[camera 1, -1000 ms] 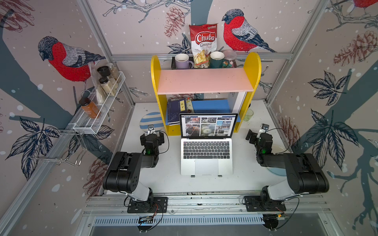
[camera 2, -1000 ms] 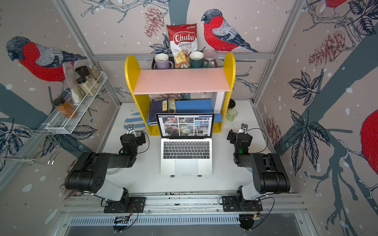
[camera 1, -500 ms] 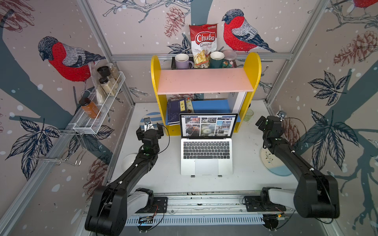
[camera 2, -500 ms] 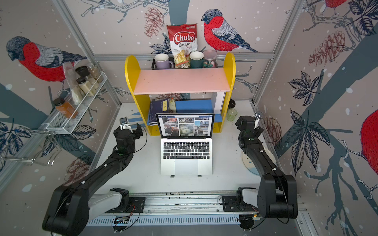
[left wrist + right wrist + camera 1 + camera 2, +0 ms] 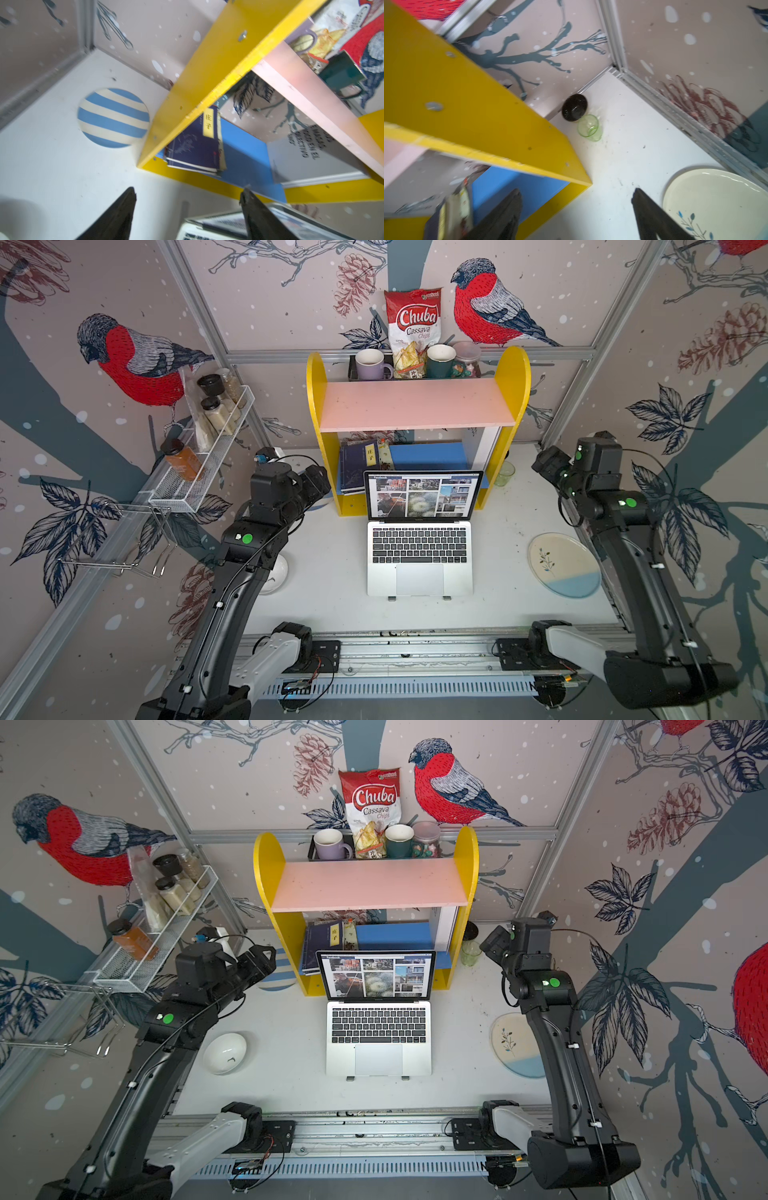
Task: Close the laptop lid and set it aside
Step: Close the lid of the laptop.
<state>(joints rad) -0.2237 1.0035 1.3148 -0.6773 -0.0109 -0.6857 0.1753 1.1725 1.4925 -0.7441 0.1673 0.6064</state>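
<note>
While both arms are up in the air now, neither pincer has hold of anything. The left gripper [image 5: 187,190] has its black fingers [image 5: 122,209] spread wide with the white tabletop [image 5: 62,166] and parts of the shelf and laptop showing in the gap. The right gripper [image 5: 576,190] looks the same, fingers well apart.

In both top views the left one hangs just beside the left side panel of the yellow-and-pink wooden shelf [image 5: 316,406]. That puts it near the upper left corner of the thin silver laptop lid [image 5: 424,495] but not touching it, and that corner pokes into the left wrist view, blurry. The right one sits well apart from the lid, out past the shelf's right side. Its wrist view shows a small green glass cup [image 5: 588,127] and a little black bowl [image 5: 574,108] standing just beside each other by that panel.

A second ago both arms were folded low with the pincers flanking the keyboard. Since then they've stretched up and back, uncovering a white ceramic bowl [image 5: 224,1052] on the left and a round cream plate with a blue edge [image 5: 563,560] on the right.

The slim silver laptop [image 5: 419,580] hasn't budged. It's mid-table right in front of the shelf, lid upright and open, screen lit with photos. A round blue-and-white striped plate [image 5: 113,118] lies flat beside the shelf's left panel.
</note>
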